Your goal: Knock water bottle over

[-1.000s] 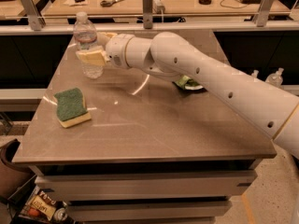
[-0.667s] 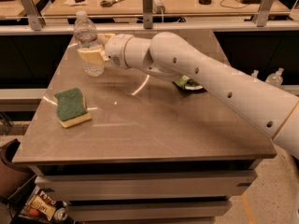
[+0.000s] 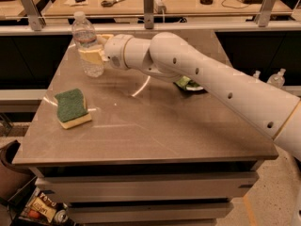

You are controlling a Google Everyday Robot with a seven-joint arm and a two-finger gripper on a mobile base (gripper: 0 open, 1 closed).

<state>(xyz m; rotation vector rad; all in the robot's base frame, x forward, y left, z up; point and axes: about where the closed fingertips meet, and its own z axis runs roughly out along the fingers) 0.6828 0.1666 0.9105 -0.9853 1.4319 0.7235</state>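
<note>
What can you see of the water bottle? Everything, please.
The water bottle is clear ribbed plastic with a white cap. It stands upright near the back left corner of the table. The gripper is at its mid-height and overlaps it in view, so contact looks likely. The sponge lies apart from it, nearer the front. How full it is can't be told.
</note>
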